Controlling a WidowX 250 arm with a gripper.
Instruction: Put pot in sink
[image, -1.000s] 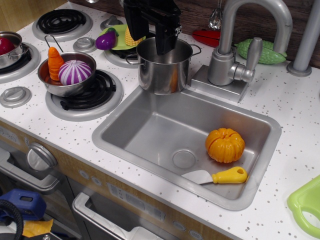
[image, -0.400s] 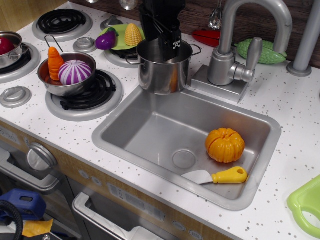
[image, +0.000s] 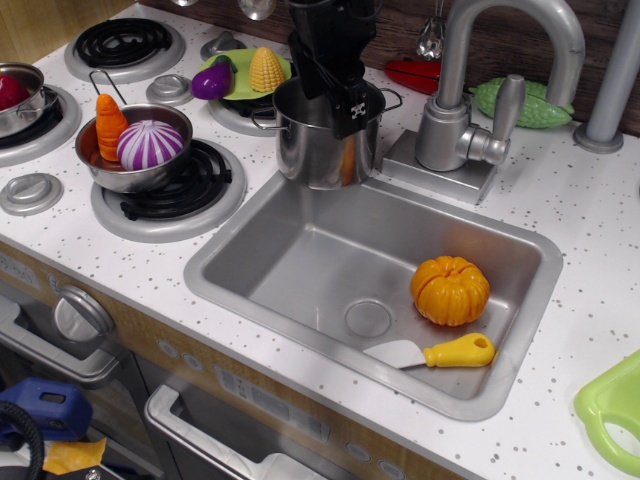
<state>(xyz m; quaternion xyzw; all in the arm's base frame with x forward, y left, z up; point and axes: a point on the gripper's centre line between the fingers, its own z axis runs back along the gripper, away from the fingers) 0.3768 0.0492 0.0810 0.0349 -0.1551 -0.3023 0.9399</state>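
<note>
The tall shiny steel pot (image: 312, 152) stands upright on the white speckled counter at the sink's far left corner, next to the tap base. My black gripper (image: 337, 104) comes down from above over the pot's mouth. One finger (image: 353, 108) reaches the rim on the pot's right side and the other sits further left over the opening. The jaws look apart and the pot rests on the counter. The grey sink (image: 290, 262) lies in front of the pot and holds an orange pumpkin (image: 450, 290) and a yellow-handled knife (image: 435, 352).
The tap (image: 470, 110) stands right of the pot. A pan with a carrot and an onion (image: 135, 148) sits on the front burner at left. A green plate with corn and an eggplant (image: 240, 72) lies behind. A small pot with red contents (image: 18, 97) is at far left.
The gripper has moved right and down over the pot and turned, uncovering the corn. The pot has not moved.
</note>
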